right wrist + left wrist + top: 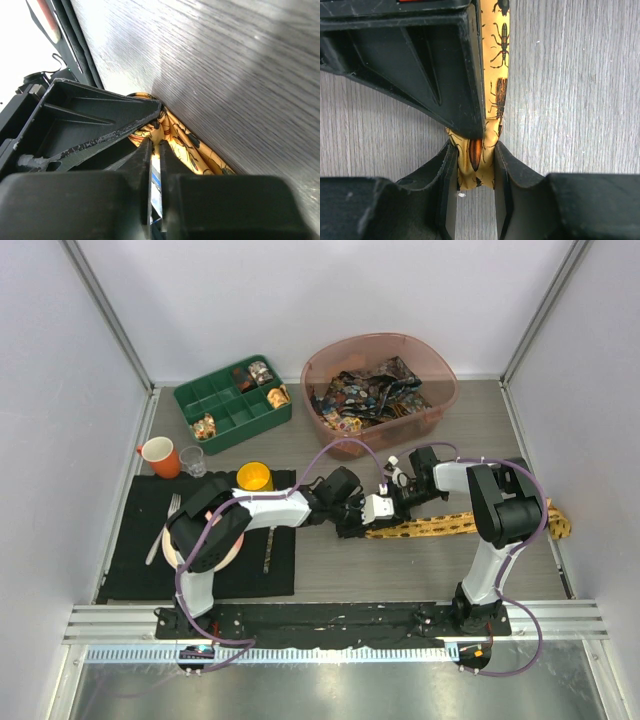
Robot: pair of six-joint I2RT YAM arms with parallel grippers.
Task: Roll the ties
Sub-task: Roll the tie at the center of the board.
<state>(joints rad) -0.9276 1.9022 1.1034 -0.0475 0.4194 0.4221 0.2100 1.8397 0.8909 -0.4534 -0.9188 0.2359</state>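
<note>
The yellow beetle-print tie [440, 527] lies on the table [400, 570], its long axis left to right. The left gripper [475, 150] holds its folded left end. The right gripper [155, 145] is almost closed there; whether it pinches the tie, I cannot tell.

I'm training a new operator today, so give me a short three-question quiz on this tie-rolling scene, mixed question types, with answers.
1. Where do the dark printed ties lie?
2. True or false: the yellow tie is fully rolled up.
3. The left gripper holds: A nothing, B the yellow tie's end, C a dark tie.

Key: 1, in the pink tub. 2, false; most of it lies stretched out on the table. 3, B.
</note>
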